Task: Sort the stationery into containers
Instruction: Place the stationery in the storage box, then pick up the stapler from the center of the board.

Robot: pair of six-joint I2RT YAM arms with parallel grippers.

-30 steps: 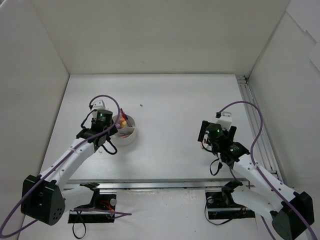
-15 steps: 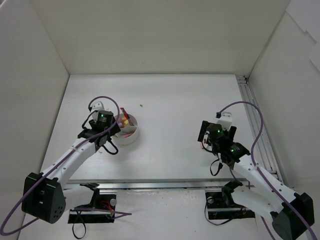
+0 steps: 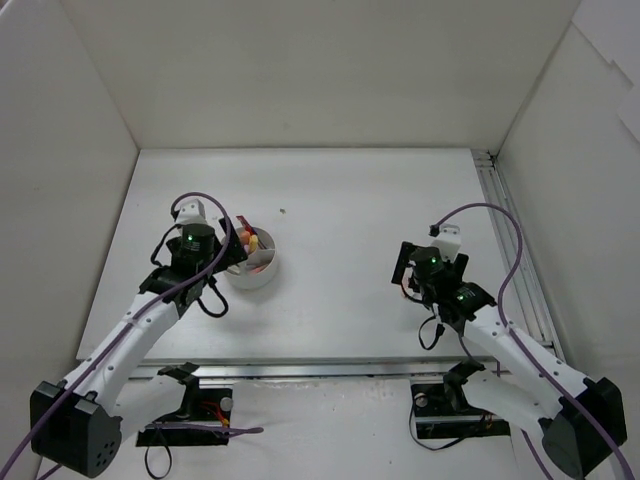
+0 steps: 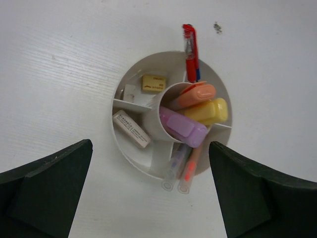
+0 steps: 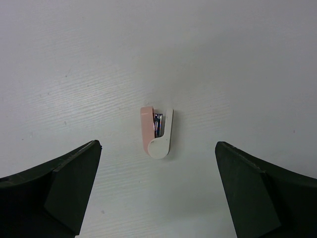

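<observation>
Pink-and-white stapler (image 5: 157,131) lies toward the right edge of the table (image 5: 247,59), below our right gripper (image 5: 157,166), w/ jaws wide apart, empty. Over the cup (image 4: 130,161) hangs the left gripper (image 4: 150,145), also spread. Risk, we think: smooth shell slips sideways if we close off-centre.

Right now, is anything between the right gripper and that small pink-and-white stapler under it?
Nothing visible does. The stapler lies alone on the table, centred under the open right gripper in the right wrist view, with no other item near it.

Top cam high, looks down from near side; wrist cams close, straight down; cup (image 3: 255,278) (image 4: 148,159) in top+left
</observation>
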